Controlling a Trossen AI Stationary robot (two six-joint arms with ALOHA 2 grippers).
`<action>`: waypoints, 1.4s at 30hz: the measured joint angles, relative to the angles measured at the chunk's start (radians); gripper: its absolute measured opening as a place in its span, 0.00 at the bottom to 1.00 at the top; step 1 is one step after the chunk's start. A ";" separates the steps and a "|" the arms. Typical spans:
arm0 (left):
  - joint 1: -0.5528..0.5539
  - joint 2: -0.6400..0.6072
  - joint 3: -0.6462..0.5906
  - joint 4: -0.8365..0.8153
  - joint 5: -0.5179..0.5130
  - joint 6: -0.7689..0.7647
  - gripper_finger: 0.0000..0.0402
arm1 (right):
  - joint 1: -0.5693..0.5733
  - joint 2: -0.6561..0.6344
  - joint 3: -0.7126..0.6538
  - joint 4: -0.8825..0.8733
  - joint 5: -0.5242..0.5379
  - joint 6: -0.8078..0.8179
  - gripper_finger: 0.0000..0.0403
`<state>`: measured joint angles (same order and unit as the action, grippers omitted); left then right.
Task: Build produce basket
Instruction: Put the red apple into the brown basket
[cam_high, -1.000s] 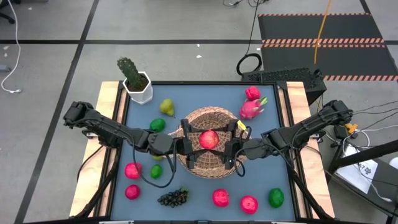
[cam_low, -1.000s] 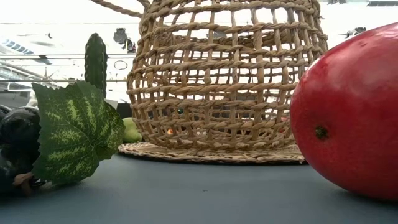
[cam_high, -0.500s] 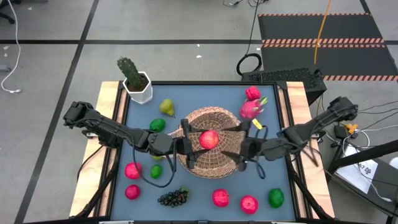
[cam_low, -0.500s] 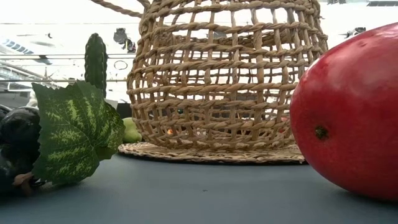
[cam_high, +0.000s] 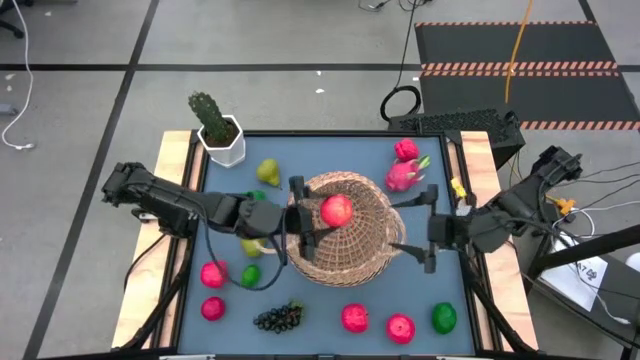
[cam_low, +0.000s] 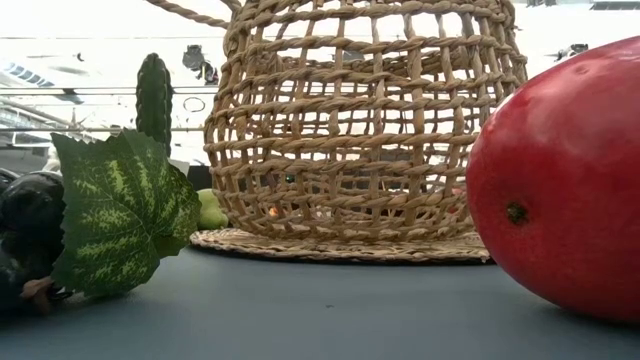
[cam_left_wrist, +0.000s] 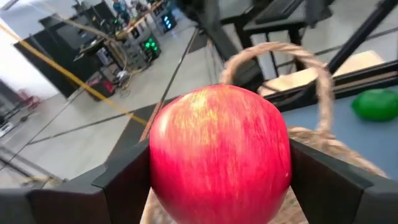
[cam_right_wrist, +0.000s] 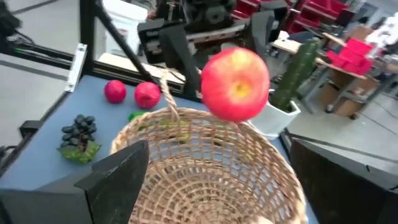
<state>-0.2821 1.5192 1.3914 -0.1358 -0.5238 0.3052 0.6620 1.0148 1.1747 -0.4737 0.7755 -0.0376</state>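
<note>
Basket (cam_high: 340, 228) sits at the centre of the blue table (cam_high: 330, 150), and hanging over its rim is a red apple (cam_high: 337, 210), clamped in the left pincer (cam_high: 312, 212). The left arm reaches in flat from nine o'clock, bent at the elbow, its fingers either side of the fruit. In the left wrist view the apple (cam_left_wrist: 221, 162) fills the frame between the two dark fingers (cam_left_wrist: 127, 183), a looped handle (cam_left_wrist: 280, 62) arching behind it.

Over at three o'clock, the right pincer (cam_high: 415, 228) hovers just off the basket's edge, jaws spread wide and empty, the arm folded back toward the table's right side. Its own camera looks across the basket's woven rim (cam_right_wrist: 205, 162) and catches the apple (cam_right_wrist: 235, 84) in mid-air, with the grapes (cam_right_wrist: 78, 134) and two red fruits (cam_right_wrist: 132, 93) beyond.

From above: cactus (cam_high: 210, 115) at eleven o'clock, dragon fruit (cam_high: 403, 172) at one, pear (cam_high: 267, 172) at ten, grapes (cam_high: 278, 318) at seven, a lime (cam_high: 444, 318) at five.

The low view shows neither arm: there are basket weave (cam_low: 365, 120), dark grapes, a leaf (cam_low: 120, 210), a cactus, part of a green pear, and a huge red fruit (cam_low: 560, 180) cut off at the frame's edge. What lies inside the basket is hard to make out through the weave.
</note>
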 joint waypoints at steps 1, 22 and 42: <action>0.009 0.000 0.024 -0.038 0.000 -0.001 0.81 | 0.009 -0.007 -0.005 -0.002 0.025 -0.001 0.95; 0.126 0.209 0.224 -0.267 0.180 -0.053 0.82 | 0.041 -0.140 -0.114 0.056 0.117 -0.007 0.95; 0.147 0.394 0.223 -0.313 0.244 -0.068 0.82 | 0.041 -0.140 -0.114 0.050 0.113 -0.008 0.95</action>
<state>-0.1346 1.9132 1.6142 -0.4489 -0.2796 0.2371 0.7033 0.8749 1.0611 -0.4240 0.8890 -0.0452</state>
